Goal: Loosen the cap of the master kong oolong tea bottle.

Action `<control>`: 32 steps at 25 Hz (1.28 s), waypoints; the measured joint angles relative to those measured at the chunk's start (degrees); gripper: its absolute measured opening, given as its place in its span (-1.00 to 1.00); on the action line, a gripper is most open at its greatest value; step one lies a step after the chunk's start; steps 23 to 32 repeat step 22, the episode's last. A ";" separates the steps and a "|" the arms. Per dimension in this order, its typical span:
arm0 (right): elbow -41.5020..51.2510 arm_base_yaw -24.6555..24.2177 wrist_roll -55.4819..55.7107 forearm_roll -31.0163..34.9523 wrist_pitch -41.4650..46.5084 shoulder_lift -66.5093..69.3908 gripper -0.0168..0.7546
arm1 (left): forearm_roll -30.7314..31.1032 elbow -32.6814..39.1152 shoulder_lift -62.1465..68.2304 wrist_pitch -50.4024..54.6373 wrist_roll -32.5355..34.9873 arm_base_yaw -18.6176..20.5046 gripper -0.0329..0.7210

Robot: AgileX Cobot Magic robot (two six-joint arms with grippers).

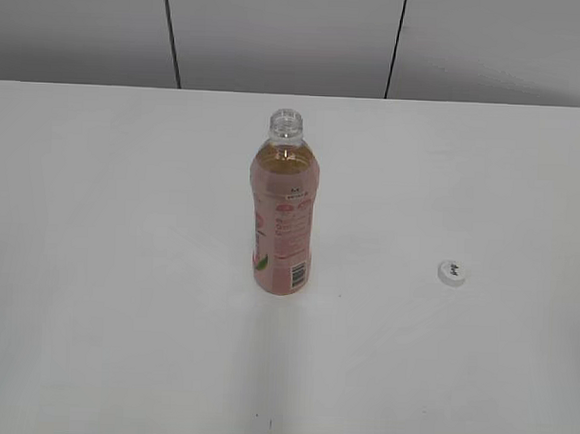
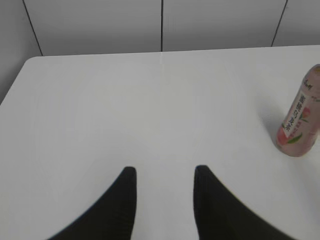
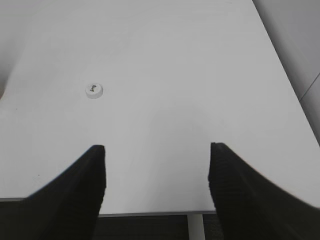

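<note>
bottle uncapped, cap off to the side, both grippers hanging back with nothing in them.

white table (image 1: 124, 316) runs wide and bare under a pale panelled wall (image 1: 277, 36) with dark seams; the bottle (image 1: 283, 217) stands upright mid-table, neck open, and the cap (image 1: 451, 271) lies flat on the table well apart to its right. left gripper (image 2: 162, 172) hovers over bare table, jaws narrowly parted, bottle off at its far right. right gripper (image 3: 157, 150) sits at the table's near edge, jaws wide, cap ahead to its left.
</note>
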 joint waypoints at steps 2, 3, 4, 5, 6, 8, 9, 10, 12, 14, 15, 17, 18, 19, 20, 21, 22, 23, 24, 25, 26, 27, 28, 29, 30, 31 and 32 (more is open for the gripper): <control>0.00 0.00 0.00 0.00 0.00 0.00 0.32 | 0.00 0.00 0.00 0.00 0.00 0.00 -0.26; 0.00 0.00 0.00 0.00 0.00 0.00 0.32 | 0.00 0.00 0.00 0.00 0.00 0.00 -0.26; 0.00 0.00 0.00 0.00 0.00 0.00 0.32 | 0.00 0.00 0.00 0.00 0.00 0.00 -0.26; 0.00 0.00 0.00 0.00 0.00 0.00 0.32 | 0.00 0.00 0.00 0.00 0.00 0.00 -0.26; 0.00 0.00 0.00 0.00 0.00 0.00 0.32 | 0.00 0.00 0.00 0.00 0.00 0.00 -0.26; 0.00 0.00 0.00 0.00 0.00 0.00 0.32 | 0.00 0.00 0.00 0.00 0.00 0.00 -0.26; 0.00 0.00 0.00 0.00 0.00 0.00 0.32 | 0.00 0.00 0.00 0.00 0.00 -0.06 -0.26; 0.00 0.00 0.00 0.00 0.00 0.00 0.32 | 0.00 0.00 0.00 0.00 0.00 -0.10 -0.26; 0.00 0.00 0.00 0.00 0.00 0.00 0.32 | 0.00 0.00 0.00 0.00 0.00 -0.17 -0.26; 0.00 0.00 0.00 0.00 0.00 0.00 0.32 | 0.00 0.00 0.00 0.00 0.00 -0.17 -0.26; 0.00 0.00 0.00 0.00 0.00 0.00 0.32 | 0.00 0.00 0.00 0.00 0.00 -0.17 -0.26; 0.00 0.00 0.00 0.00 0.00 0.00 0.32 | 0.00 0.00 0.00 0.00 0.00 -0.17 -0.26; 0.00 0.00 0.00 0.00 -0.05 0.00 0.32 | 0.00 0.00 0.00 0.00 0.00 -0.17 -0.26; 0.00 0.00 0.00 0.00 -0.05 0.00 0.32 | 0.00 0.00 0.00 0.00 0.00 -0.17 -0.26; 0.00 0.00 0.00 0.00 -0.05 0.00 0.32 | 0.00 0.00 0.00 0.00 0.00 -0.17 -0.26; 0.00 0.00 0.00 0.00 -0.05 0.00 0.32 | 0.00 0.00 0.00 0.00 0.00 -0.17 -0.26; 0.00 0.00 0.00 0.00 -0.05 0.00 0.32 | 0.00 0.00 0.00 0.00 0.00 -0.17 -0.26; 0.00 0.00 0.00 0.00 -0.05 0.00 0.32 | 0.00 0.00 0.00 0.00 0.00 -0.17 -0.26; 0.00 0.00 0.00 0.00 -0.05 0.00 0.32 | 0.00 0.00 0.00 0.00 0.00 -0.17 -0.26; 0.00 0.00 0.00 0.00 -0.05 0.00 0.32 | 0.00 0.00 0.00 0.00 0.00 -0.17 -0.26; 0.00 0.00 0.00 0.00 -0.05 0.00 0.32 | 0.00 0.00 0.00 0.00 0.00 -0.17 -0.26; 0.00 0.00 0.00 0.00 -0.05 0.00 0.32 | 0.00 0.00 0.00 0.00 0.00 -0.17 -0.26; 0.00 0.00 0.00 0.00 -0.05 0.00 0.32 | 0.00 0.00 0.00 0.00 0.00 -0.17 -0.26; 0.00 0.00 0.00 0.00 -0.05 0.00 0.32 | 0.00 0.00 0.00 0.00 0.00 -0.17 -0.26; 0.00 0.00 0.00 0.00 -0.05 0.00 0.32 | 0.00 0.00 0.00 0.00 0.00 -0.17 -0.26; 0.00 0.00 0.00 0.00 -0.05 0.00 0.32 | 0.00 0.00 0.00 0.00 0.00 -0.17 -0.26; 0.00 0.00 0.00 0.00 -0.05 0.00 0.32 | 0.00 0.00 0.00 0.00 0.00 -0.17 -0.26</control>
